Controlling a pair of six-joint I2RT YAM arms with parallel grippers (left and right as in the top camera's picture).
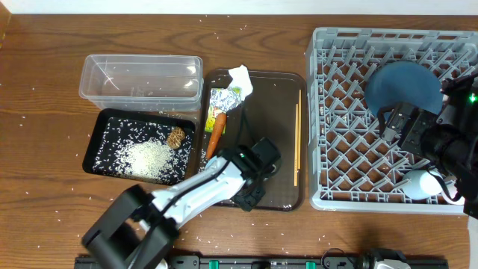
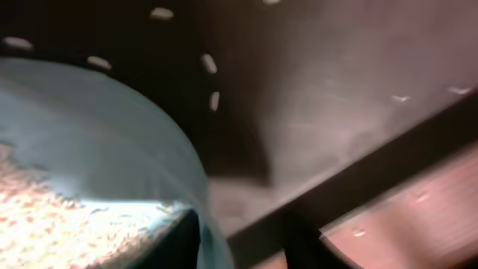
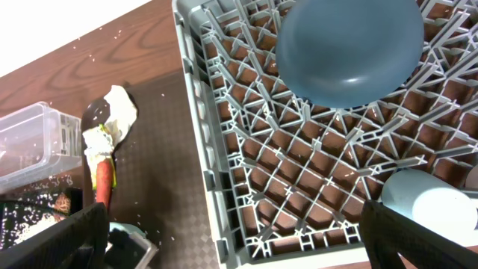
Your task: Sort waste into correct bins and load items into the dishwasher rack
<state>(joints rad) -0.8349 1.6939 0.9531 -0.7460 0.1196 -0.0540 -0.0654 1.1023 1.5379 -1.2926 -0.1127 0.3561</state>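
My left gripper (image 1: 252, 188) is closing at the near edge of the dark brown tray (image 1: 276, 97). Its fingers (image 2: 239, 243) straddle the rim of the small light-blue bowl (image 2: 89, 149), which has rice in it. The large blue bowl (image 1: 403, 88) lies upside down in the grey rack (image 1: 328, 196), with the white bowl (image 1: 422, 183) near the rack's front. My right gripper (image 1: 394, 125) hangs open and empty over the rack (image 3: 239, 239). The tissue (image 1: 240, 78), wrapper (image 1: 222, 101), carrot (image 1: 215, 134) and chopsticks (image 1: 297, 134) lie on the brown tray. The pink cup is out of view.
The black tray (image 1: 101, 146) holds a rice pile (image 1: 149, 158) and the brown lump (image 1: 177, 137). The clear tub (image 1: 142, 75) stands behind it. Loose rice grains are scattered over the wooden table (image 1: 45, 194).
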